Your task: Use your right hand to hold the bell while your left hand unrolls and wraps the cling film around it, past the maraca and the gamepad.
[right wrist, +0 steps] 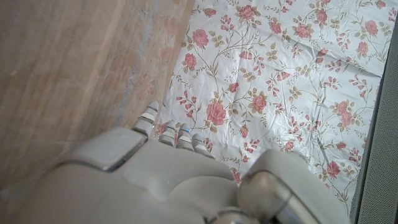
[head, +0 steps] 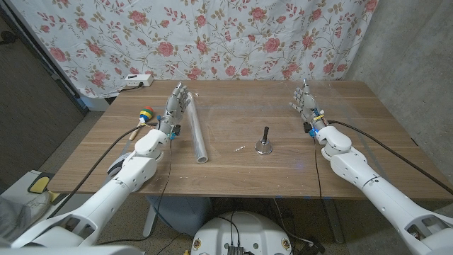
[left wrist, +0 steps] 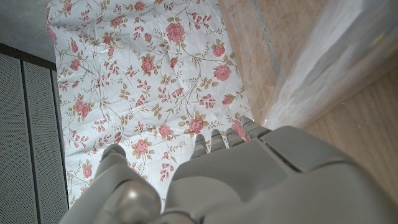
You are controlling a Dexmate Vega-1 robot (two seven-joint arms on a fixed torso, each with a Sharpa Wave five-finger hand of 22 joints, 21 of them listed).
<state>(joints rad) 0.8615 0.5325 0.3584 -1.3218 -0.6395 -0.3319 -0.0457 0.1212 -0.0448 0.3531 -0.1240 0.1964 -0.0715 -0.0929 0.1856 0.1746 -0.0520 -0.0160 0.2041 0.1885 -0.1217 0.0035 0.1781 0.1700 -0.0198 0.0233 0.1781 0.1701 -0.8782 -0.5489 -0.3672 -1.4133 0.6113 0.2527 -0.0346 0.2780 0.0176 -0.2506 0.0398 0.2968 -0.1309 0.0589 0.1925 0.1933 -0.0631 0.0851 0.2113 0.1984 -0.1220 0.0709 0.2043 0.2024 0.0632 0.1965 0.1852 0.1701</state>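
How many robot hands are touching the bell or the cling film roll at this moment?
0. The left hand stands open just left of the cling film roll, seemingly apart; the right hand is open, far right of the bell.

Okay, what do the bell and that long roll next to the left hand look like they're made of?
The bell looks like polished metal, its dome shiny, with a dark handle, maybe plastic or wood. The roll looks like clear cling film wound on a tube: pale, glossy and slightly see-through in the head view.
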